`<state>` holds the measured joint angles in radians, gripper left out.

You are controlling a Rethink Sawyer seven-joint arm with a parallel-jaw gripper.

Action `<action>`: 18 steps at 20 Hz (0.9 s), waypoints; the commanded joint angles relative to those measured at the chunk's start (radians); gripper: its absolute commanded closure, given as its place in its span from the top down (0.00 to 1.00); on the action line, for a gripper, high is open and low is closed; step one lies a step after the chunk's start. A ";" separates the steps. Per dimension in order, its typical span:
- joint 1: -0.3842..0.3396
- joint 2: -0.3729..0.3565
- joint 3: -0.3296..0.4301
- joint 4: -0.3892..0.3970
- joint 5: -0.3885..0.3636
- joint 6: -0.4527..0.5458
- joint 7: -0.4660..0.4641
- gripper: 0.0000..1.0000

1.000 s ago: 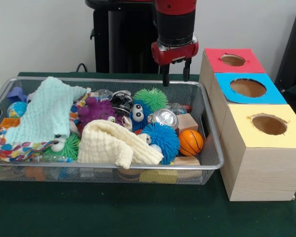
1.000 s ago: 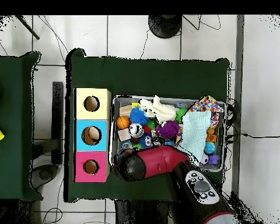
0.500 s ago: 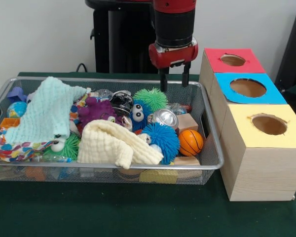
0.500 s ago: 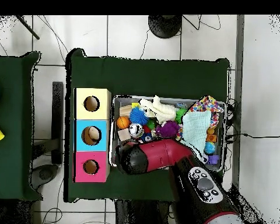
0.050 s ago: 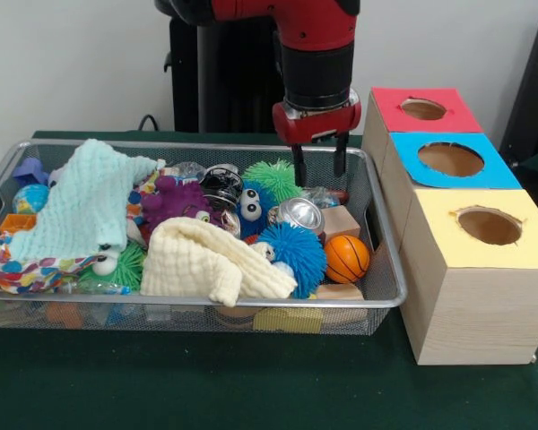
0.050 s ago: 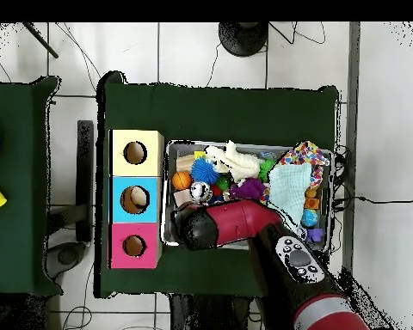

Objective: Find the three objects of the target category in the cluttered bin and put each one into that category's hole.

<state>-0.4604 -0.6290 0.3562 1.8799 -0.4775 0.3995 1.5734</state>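
Now hovering above bin (image 5: 387, 269), over green ball (image 5: 274, 178) and can (image 5: 301, 215): gripper (image 5: 318, 167), fingers spread, holding nothing.

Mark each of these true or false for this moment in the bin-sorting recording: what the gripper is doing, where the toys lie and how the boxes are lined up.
1. The gripper is open and holds nothing. True.
2. The orange ball lies at the end of the wire bin nearest the boxes. True.
3. The yellow-topped box stands between the red and blue ones. False: the blue-topped box is the middle one.
4. The cream cloth covers the silver can. False: the can lies uncovered, beside the blue spiky ball.
5. The gripper hangs over the yellow box's hole. False: it hangs over the bin, near the green spiky ball.
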 commanded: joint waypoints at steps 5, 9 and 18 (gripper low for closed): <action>-0.015 0.110 0.005 -0.082 -0.109 -0.076 0.004 1.00; -0.023 0.113 0.005 -0.079 -0.120 -0.060 -0.001 1.00; -0.008 0.137 -0.006 -0.113 -0.149 -0.071 0.007 1.00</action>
<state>-0.4605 -0.5350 0.3550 1.8773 -0.5536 0.3643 1.5734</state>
